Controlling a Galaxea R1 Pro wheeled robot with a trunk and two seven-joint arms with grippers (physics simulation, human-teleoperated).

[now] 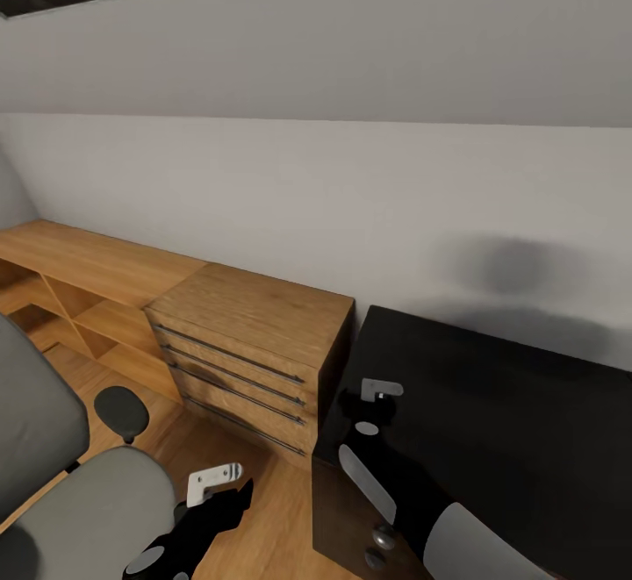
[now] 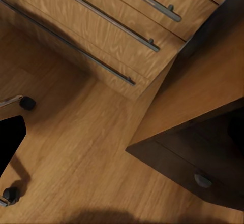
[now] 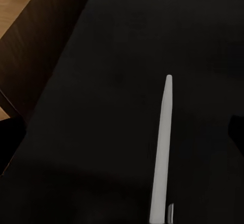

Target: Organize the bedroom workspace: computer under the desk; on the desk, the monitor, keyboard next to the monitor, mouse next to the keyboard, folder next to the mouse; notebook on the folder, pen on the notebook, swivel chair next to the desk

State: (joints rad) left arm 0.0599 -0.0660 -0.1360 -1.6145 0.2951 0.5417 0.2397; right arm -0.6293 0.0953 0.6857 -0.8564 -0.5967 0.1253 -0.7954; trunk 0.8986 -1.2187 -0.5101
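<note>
The right claw [image 1: 373, 404] hangs over the near corner of the black table [image 1: 509, 404]. In the right wrist view a thin white pen [image 3: 161, 153] sticks out in front of the claw, over the dark top. The claw is open around the pen and does not hold it, but I cannot tell if the pen's far tip touches the table.

The left claw [image 1: 211, 485] hangs low over the wooden floor [image 2: 76, 153], with the grey swivel chair [image 1: 79, 510] just beside it. I cannot tell if it is open or closed, and I see nothing in it. In front of it stands a light wooden drawer unit [image 1: 254, 352].

The part of the table near the right claw looks bare. I think the pen has not been put down in its place yet. The chair seat that shows has no blue folder on it. The chair is near the table, so that part may be close to done. Much of the job cannot be judged from here.
</note>
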